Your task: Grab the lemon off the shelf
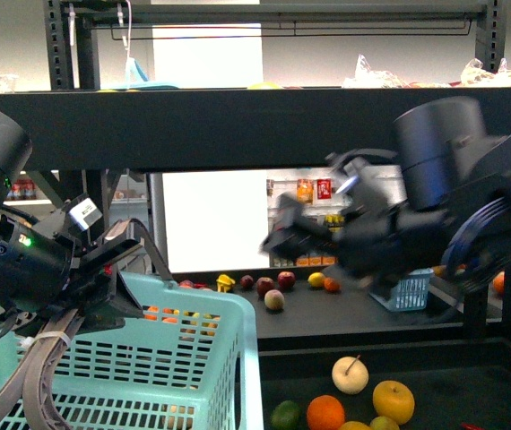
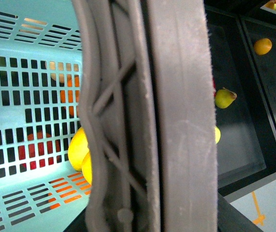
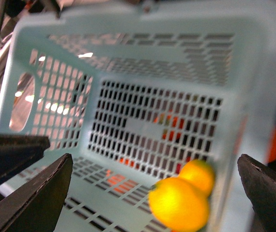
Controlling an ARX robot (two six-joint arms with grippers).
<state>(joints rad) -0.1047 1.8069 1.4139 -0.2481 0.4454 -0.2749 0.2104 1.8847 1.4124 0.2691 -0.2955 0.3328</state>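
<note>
Two lemons [image 3: 179, 203] lie touching in a corner of the basket [image 3: 128, 58], ahead of the right pincer [image 3: 155, 159], whose jaws are spread with nothing between them. Another yellow fruit [image 1: 393, 400] (probably a lemon) sits on the shelf [image 1: 238, 130], on its lower tray, right of the basket, so the right arm looks nearer. The left pincer [image 1: 116, 288] is at the basket's handle; I cannot tell its grip.
</note>
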